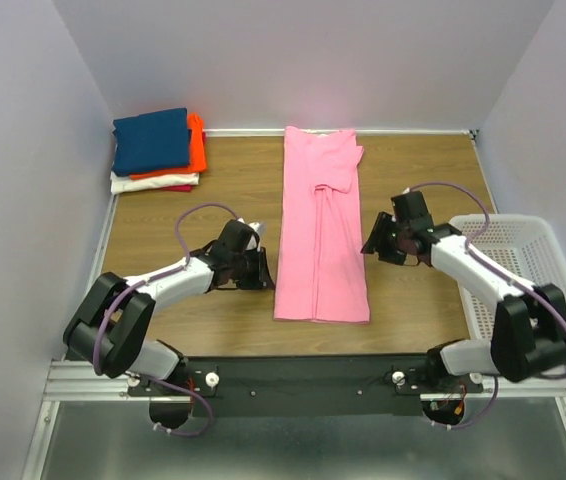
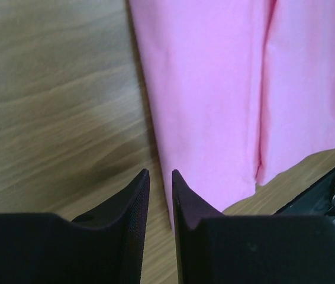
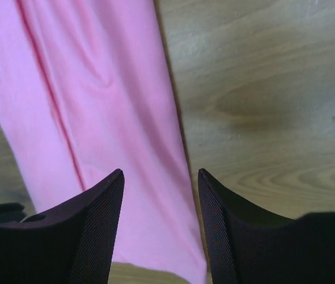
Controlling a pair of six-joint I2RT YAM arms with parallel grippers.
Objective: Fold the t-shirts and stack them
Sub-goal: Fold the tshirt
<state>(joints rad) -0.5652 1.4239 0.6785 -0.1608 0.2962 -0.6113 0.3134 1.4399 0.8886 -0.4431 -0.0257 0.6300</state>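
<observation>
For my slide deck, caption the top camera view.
Left tool and right tool flank a lengthwise-folded pink t-shirt; folded shirts stacked back left, basket at right.

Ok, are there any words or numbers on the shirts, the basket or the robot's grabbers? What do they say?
None: no word, label, brand, number or sign can be read in any view.
The pink t-shirt is plain.
The stack of folded t-shirts shows no print.
The basket is bare white mesh.
The left gripper and right gripper are plain black.
</observation>
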